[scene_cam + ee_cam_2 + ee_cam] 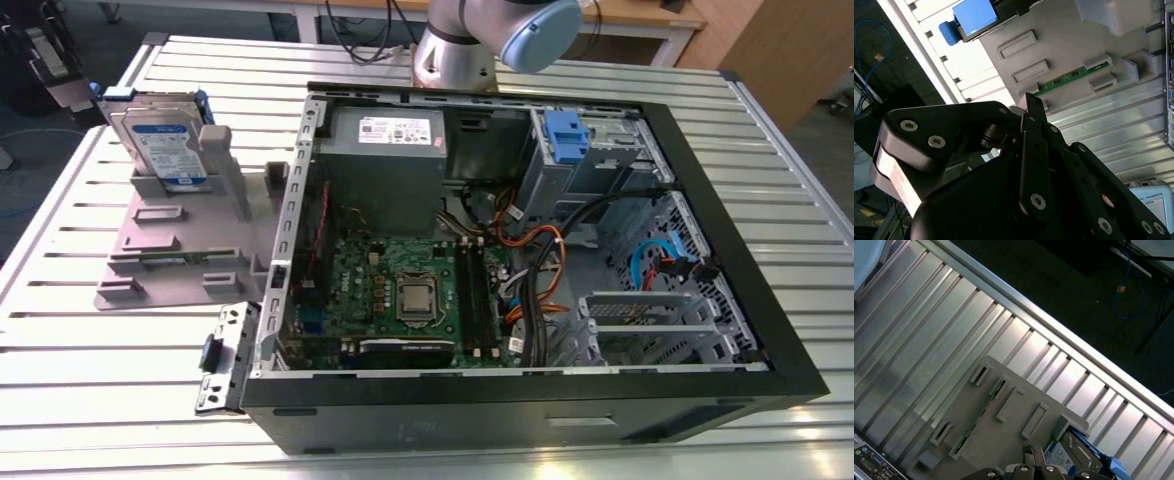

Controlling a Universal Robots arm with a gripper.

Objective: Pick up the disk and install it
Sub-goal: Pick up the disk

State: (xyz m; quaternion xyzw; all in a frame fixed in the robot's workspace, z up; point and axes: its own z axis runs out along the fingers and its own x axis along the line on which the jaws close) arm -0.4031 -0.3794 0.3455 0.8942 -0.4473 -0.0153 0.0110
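The disk (160, 145) is a silver drive with a white-and-blue label in a blue frame. It stands upright in the grey stand (174, 250) at the exterior view's left, beside the open computer case (747, 230). In both wrist views my gripper (1029, 100) (1029, 454) hovers over the stand (1064, 40) (1009, 440), apart from the disk (1074, 455), whose blue frame (971, 17) shows edge-on. The fingers meet at their tips with nothing between them.
The arm (467, 45) rises behind the case. Inside lie the motherboard (400, 290), cables (534, 260) and a drive bay with a blue bracket (567, 130). A green board (1069, 77) lies in a slot of the stand. The ribbed metal table (120, 350) ends near the stand.
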